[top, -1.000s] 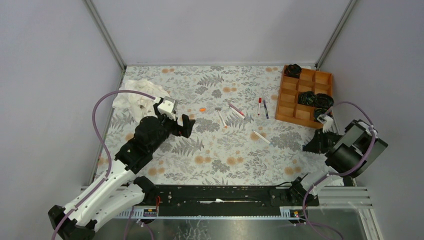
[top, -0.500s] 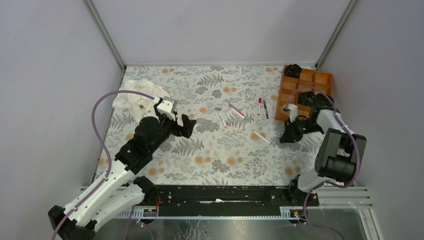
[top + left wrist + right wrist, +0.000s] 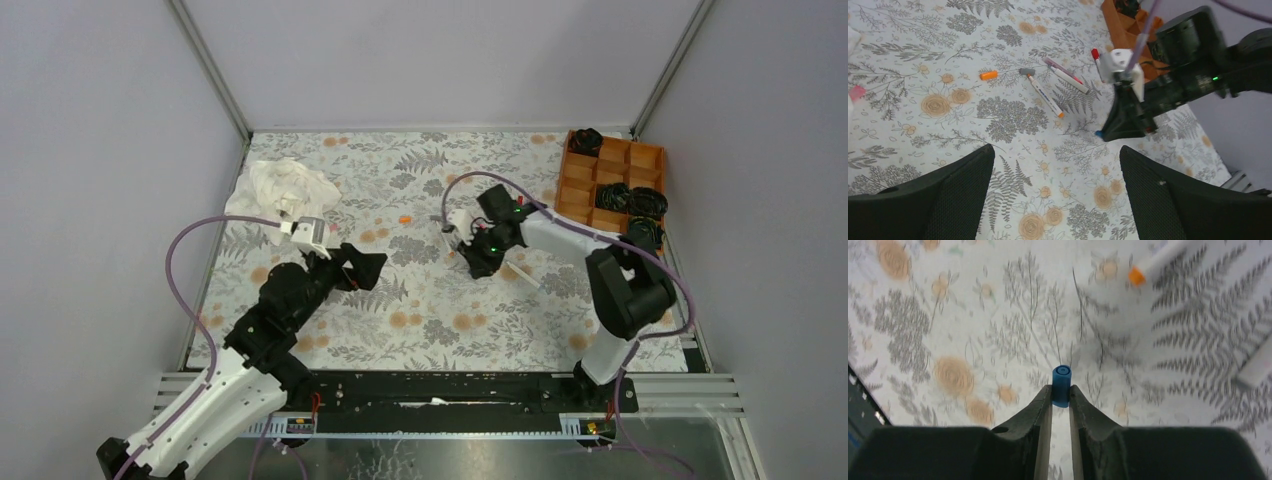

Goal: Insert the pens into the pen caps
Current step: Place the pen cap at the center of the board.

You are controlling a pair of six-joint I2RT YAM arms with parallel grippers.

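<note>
From above, my right gripper (image 3: 478, 262) hangs low over the floral-print table (image 3: 430, 310), well apart from my left gripper (image 3: 366, 268).

Left wrist: my left jaws stand wide apart. Beyond them lie a stubby orange plastic cap (image 3: 988, 75) and a white-barrelled marker pen (image 3: 1044, 95).

Right wrist: my right jaws are clamped on a stubby blue plastic cap (image 3: 1061, 382).

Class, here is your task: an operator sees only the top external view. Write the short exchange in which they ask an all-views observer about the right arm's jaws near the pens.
Operator: Are the right jaws holding anything?
Observer: Yes. The right wrist view shows a blue cap pinched between them.
Operator: What colour is the tip of the white pen beside them?
Observer: Orange. The left wrist view shows the white pen clearly.
</note>
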